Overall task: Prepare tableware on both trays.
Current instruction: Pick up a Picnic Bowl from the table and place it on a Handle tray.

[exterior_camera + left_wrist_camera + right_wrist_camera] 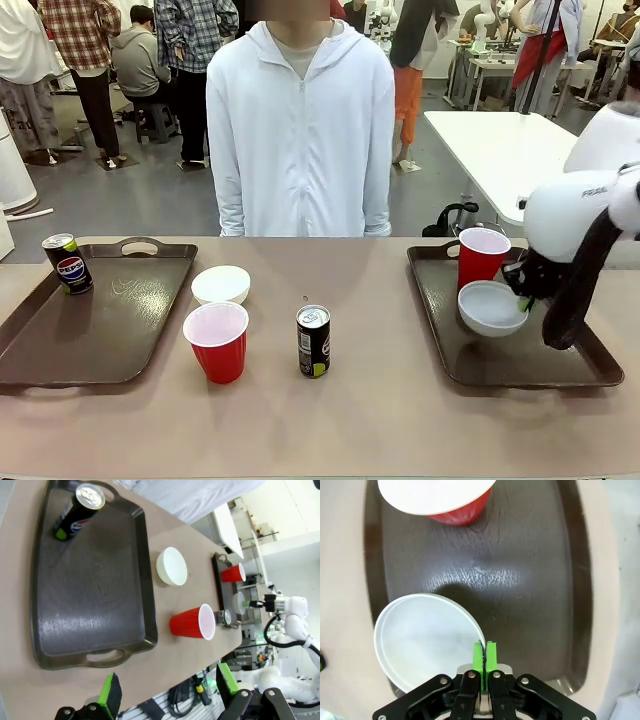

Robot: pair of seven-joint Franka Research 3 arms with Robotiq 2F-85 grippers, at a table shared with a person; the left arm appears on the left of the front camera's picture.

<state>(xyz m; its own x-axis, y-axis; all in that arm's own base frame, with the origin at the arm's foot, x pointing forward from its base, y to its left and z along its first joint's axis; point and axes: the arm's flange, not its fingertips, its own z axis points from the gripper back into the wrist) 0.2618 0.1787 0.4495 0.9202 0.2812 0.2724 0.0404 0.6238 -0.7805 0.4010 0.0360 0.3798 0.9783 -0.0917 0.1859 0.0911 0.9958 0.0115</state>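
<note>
Tan tabletop [400,400], person [300,130] at far side. The right end effector [484,645], pinching a white bowl [490,308] by its rim, holds it low in the right tray [440,340] beside a red cup [482,258], likely for placement. The left end effector [167,687] hangs wide open short of the left tray [90,595].

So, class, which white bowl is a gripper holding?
The bowl over the right tray, pinched at its rim by the right gripper; the other bowl sits on the table.

The floor [150,205] was grey and smooth. A big white table [500,150] stood at the back right. Some people [135,55] were far behind.
</note>
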